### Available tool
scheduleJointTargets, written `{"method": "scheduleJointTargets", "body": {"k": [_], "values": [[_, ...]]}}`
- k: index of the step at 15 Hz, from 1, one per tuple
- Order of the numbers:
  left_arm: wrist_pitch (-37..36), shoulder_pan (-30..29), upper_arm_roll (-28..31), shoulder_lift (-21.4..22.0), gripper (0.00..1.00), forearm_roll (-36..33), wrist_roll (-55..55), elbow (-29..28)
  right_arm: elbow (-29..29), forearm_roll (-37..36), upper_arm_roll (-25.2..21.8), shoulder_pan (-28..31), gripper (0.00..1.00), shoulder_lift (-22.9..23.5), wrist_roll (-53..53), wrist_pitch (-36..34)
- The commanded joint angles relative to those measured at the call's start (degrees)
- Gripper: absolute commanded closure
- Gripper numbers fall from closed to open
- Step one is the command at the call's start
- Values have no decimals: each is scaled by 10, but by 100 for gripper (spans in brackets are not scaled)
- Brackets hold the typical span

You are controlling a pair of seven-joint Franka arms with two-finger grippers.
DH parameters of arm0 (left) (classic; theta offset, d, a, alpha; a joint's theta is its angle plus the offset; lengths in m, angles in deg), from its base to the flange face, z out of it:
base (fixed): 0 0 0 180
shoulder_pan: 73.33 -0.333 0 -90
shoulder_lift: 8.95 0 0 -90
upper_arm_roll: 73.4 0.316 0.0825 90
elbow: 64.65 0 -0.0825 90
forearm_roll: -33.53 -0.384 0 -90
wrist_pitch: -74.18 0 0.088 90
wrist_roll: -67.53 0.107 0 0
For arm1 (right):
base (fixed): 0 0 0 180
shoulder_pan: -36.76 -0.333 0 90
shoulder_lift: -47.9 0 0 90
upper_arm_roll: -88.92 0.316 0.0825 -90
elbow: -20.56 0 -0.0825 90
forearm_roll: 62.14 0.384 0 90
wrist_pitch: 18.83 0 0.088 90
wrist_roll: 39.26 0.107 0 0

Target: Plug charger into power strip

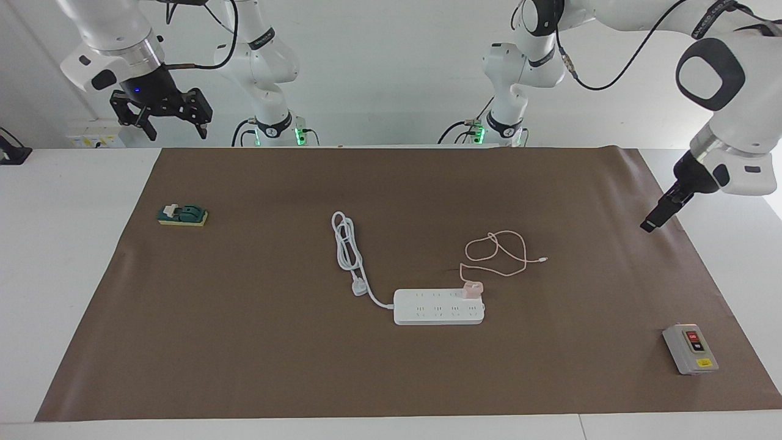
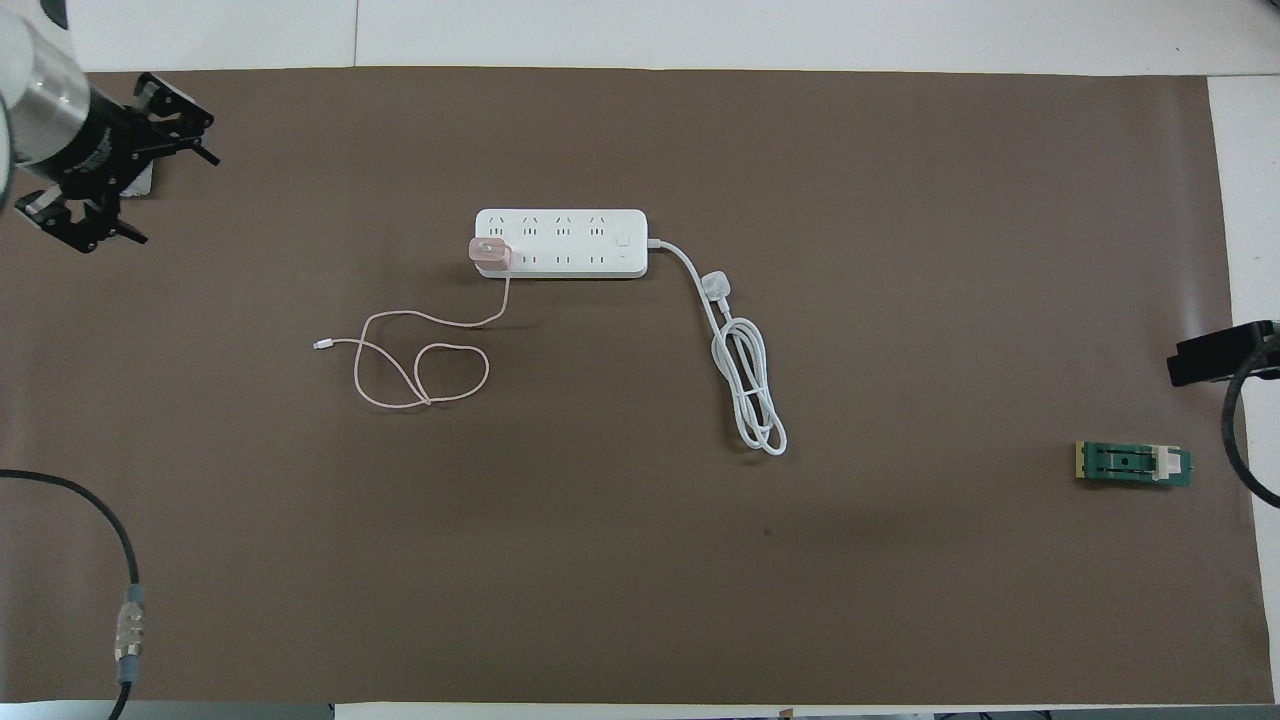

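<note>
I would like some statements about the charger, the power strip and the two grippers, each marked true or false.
1. The charger sits on the power strip, at its end toward the left arm. True.
2. The left gripper holds the charger. False: it is open, holds nothing, and hangs over the mat's edge at the left arm's end.
3. The charger's pink cable lies looped on the mat, nearer to the robots than the power strip. True.
4. The grey switch box lies on the power strip. False: it lies apart from it, near the mat's corner.
5. The right gripper touches the green block. False: it waits raised, open.
</note>
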Motion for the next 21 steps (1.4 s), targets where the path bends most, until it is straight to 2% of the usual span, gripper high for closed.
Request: {"method": "scheduleJointTargets", "body": {"k": [1,6,8,11,14,15,17,19,21], "values": [[-40,-19,-8,34,0,-9,77,-5,7,12,6,10,0,-8,-9,1],[-59,-20,-9,61,0,-9,75,-3,7,12,6,10,0,-9,-9,1],[-51,-25,-33,84,0,-11,78,-8,7,12,5,10,0,-9,-9,1],[-40,-111,-142,99,0,-21,95,-9,7,12,5,10,0,-9,-9,1],[-42,-201,-293,111,0,-99,103,-20,7,12,6,10,0,-9,-9,1],[-42,-222,-332,120,0,-118,102,-43,7,12,6,10,0,-9,-9,1],[-33,-229,-361,145,0,-130,93,-89,7,12,5,10,0,-9,-9,1],[-26,-231,-362,184,0,-124,93,-137,7,12,6,10,0,-9,-9,1],[-25,-229,-369,199,0,-124,94,-167,7,12,5,10,0,-9,-9,1]]}}
